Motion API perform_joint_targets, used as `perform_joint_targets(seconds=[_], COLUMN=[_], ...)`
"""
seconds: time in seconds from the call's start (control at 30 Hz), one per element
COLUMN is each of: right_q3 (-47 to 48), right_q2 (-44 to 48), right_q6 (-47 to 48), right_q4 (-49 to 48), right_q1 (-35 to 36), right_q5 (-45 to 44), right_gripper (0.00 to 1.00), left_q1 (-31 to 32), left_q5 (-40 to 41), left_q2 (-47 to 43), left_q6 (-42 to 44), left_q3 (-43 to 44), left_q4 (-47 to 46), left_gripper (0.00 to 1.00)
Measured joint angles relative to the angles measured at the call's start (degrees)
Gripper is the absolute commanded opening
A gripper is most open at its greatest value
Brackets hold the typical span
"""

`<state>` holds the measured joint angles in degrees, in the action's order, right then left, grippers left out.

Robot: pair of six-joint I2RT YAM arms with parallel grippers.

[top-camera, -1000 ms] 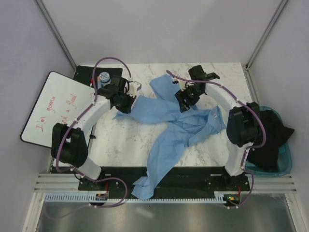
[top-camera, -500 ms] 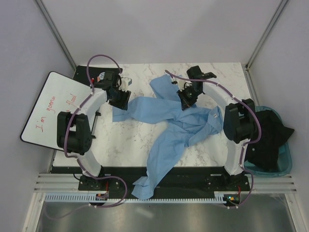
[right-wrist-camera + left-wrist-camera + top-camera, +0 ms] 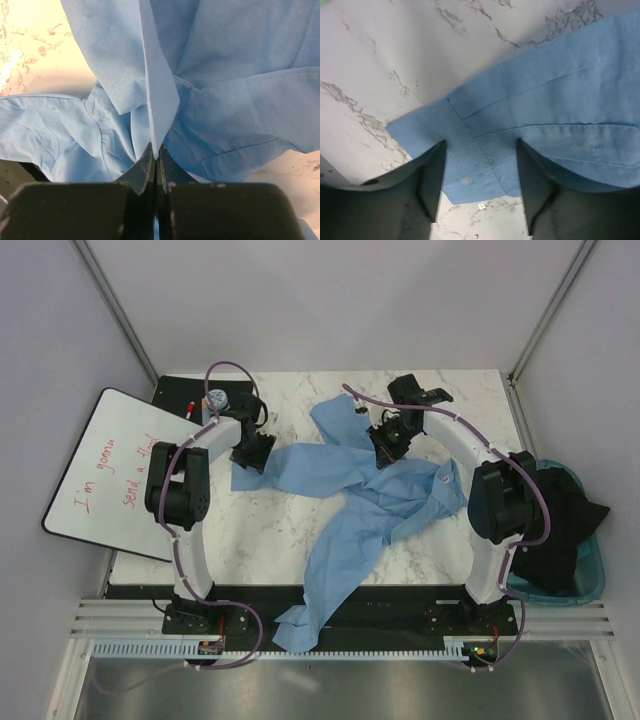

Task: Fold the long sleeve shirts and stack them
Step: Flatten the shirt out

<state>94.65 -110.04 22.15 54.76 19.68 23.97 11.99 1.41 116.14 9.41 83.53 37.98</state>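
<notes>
"On the marble tabletop (image 3: 280, 530), what takes up the most room?"

"The light-blue shirt (image 3: 350, 510). It sprawls crumpled across the middle, with one sleeve trailing over the near edge between my arm bases and another stretched flat toward the left. A whiteboard (image 3: 100, 460) with red writing sits off the left edge. A teal bin (image 3: 590, 580) draped with black cloth (image 3: 560, 520) stands beside my right arm."

"And your hands?"

"My right hand (image 3: 156, 155) is closed tight on a raised fold of the shirt near its far middle, so the cloth rises in a ridge from between the fingers. My left hand (image 3: 480, 150) stands wide over the end of the left sleeve. Its fingers straddle the cuff (image 3: 470, 160) without pinching it."

"How does the cuff lie?"

"Flat on the marble, with a small button (image 3: 466, 180) showing near its edge."
</notes>
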Motion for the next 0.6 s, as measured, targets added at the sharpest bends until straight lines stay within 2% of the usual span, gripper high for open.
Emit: perform_joint_targets(seconds=[0.03,0.17,0.2,0.3,0.43,0.5,0.6], right_q3=[-0.35,-1.42,-1.53,-1.64,-2.47,-3.58,-4.31], right_q2=[0.22,0.68,0.68,0.76,1.46,2.14,2.84], right_q6=[-0.09,-0.5,-0.57,-1.03,-1.62,-2.1,-3.19], right_q4=[0.0,0.09,0.11,0.07,-0.57,-1.22,-1.86], right_q1=[0.09,0.35,0.37,0.37,0.37,0.35,0.24], right_q5=[0.02,0.15,0.17,0.15,-0.15,-0.76,-2.01], right_gripper=[0.0,0.0,0.0,0.0,0.0,0.0,0.0], left_q1=[0.0,0.04,0.04,-0.15,0.09,1.73,9.51], left_q5=[-0.02,-1.73,-1.95,-3.37,-10.99,-14.56,-18.64], left_q2=[0.11,1.7,2.4,3.98,2.45,-2.05,-13.77], left_q6=[-0.39,-1.29,-1.4,-1.51,-1.07,0.0,2.86], left_q3=[0.11,2.27,3.3,6.23,5.79,4.52,3.32], left_q4=[0.11,1.84,2.6,4.55,4.24,4.24,2.36], left_gripper=[0.38,0.14,0.02,0.02,0.02,0.02,0.02])
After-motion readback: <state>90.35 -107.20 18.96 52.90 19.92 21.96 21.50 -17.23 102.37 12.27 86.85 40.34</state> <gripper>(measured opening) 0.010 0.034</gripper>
